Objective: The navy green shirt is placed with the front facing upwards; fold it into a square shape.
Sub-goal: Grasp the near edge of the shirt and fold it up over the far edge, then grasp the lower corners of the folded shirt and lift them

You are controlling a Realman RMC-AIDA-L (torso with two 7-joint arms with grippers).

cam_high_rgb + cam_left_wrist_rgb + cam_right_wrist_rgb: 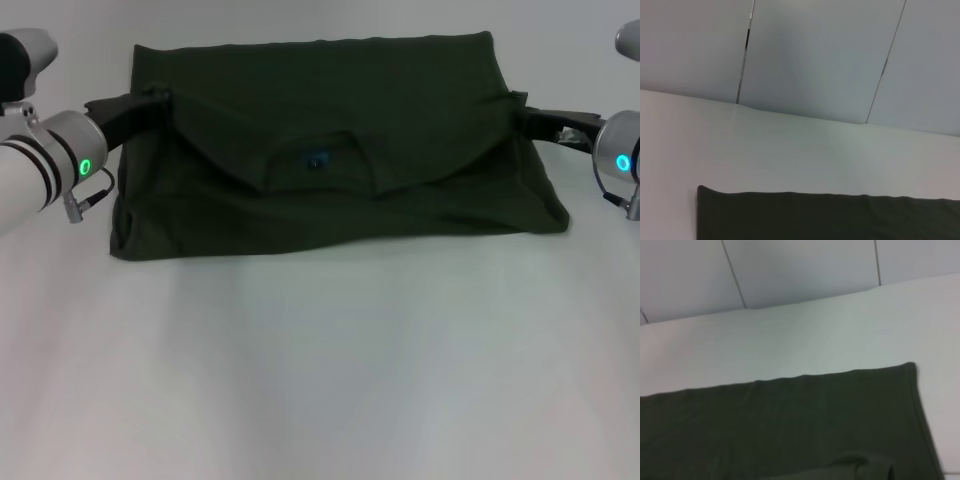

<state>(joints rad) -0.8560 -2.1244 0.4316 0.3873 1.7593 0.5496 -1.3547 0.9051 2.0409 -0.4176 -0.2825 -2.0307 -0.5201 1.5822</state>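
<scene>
I am looking down at the shirt (330, 150) lying across the far half of the white desk (320, 380). It is lying folded into a wide band, with the collar end turned over toward me as a curved flap, and a small blue label (318, 161) is showing at the neck opening.

My left hand (150, 100) is gripping the shirt's left edge where that flap begins; its dark fingers are pinching the cloth. My right hand (525, 118) is reaching the shirt's right edge at the same level and appears to be pinching the fabric there, though its fingertips are partly hidden by the fold.

Both wrist views are showing only the shirt's far hem lying flat on the desk, with the pale panelled wall (815, 55) behind.
</scene>
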